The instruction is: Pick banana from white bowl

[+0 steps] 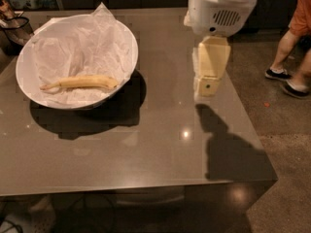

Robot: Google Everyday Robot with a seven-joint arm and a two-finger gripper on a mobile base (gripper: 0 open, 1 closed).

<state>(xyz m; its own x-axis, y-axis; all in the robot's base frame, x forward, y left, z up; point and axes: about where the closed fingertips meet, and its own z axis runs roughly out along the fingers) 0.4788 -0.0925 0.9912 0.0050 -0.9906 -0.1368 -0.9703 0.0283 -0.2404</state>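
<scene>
The pale yellow banana (80, 83) lies on its side in the white bowl (127, 57), on crumpled white paper, stem end to the left. The bowl stands on the left part of the grey table. My gripper (206, 87) hangs from the white arm housing (221, 8) above the table's right side. It is well to the right of the bowl, apart from it, and holds nothing that I can see.
The grey table (160, 149) has its right edge just right of the gripper and its front edge near the bottom. A person's legs (291, 47) stand on the floor at the far right. A dark wire basket (12, 28) sits at the far left.
</scene>
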